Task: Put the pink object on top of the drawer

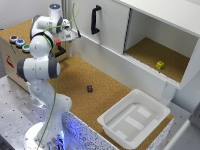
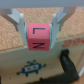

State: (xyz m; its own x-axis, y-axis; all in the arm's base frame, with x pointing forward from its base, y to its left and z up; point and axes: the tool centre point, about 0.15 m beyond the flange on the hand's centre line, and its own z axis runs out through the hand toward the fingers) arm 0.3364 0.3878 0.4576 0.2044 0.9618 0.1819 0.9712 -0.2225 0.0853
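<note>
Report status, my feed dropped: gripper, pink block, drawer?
Gripper shut on pink block. Block held above drawer, not yet on cork top. Nothing in the way.

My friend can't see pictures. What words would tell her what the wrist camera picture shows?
A pincer grips a pink cube with dark letters between its two pale fingers, above the cork top of a tan drawer box. The box front shows a small blue robot drawing and a black handle.
</note>
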